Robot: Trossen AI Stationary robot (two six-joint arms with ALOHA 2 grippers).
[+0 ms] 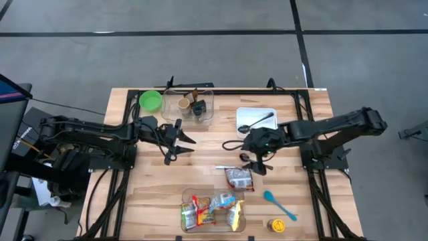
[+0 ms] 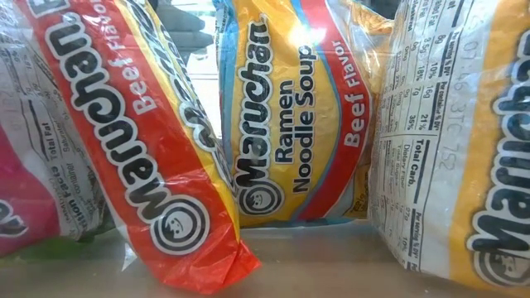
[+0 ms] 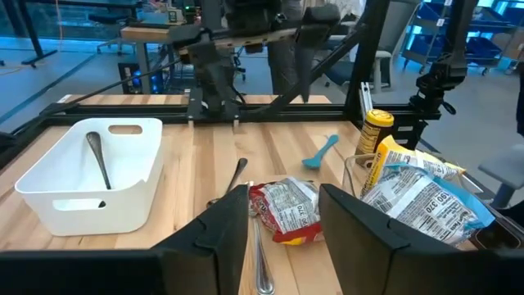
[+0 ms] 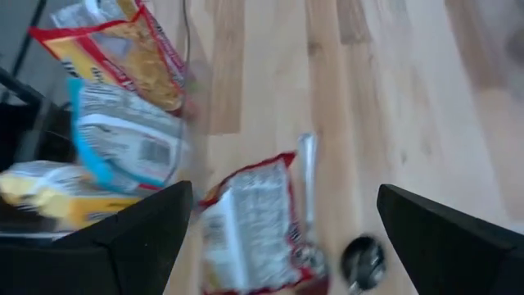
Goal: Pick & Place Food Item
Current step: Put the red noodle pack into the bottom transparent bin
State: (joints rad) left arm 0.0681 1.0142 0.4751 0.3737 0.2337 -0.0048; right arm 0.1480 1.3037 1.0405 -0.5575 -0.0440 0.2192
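A red-and-white ramen packet (image 1: 239,178) lies flat on the wooden table, near the middle. My right gripper (image 1: 256,163) hangs open above its far end, tilted down; in the right wrist view the packet (image 4: 250,221) shows below and between the wide-apart fingers, untouched. My left gripper (image 1: 187,145) stands left of centre, open and empty, pointing level toward the packet (image 3: 282,211). A clear bin (image 1: 214,193) at the near edge holds several ramen packets (image 2: 290,124), which lean against one another.
A metal spoon (image 4: 307,188) lies beside the loose packet. At the far side stand a white tray (image 1: 267,110) with a spoon in it, a green bowl (image 1: 150,100) and a clear container of cups (image 1: 190,106). A teal spoon (image 1: 277,204) and a yellow-lidded jar (image 1: 276,225) lie near right.
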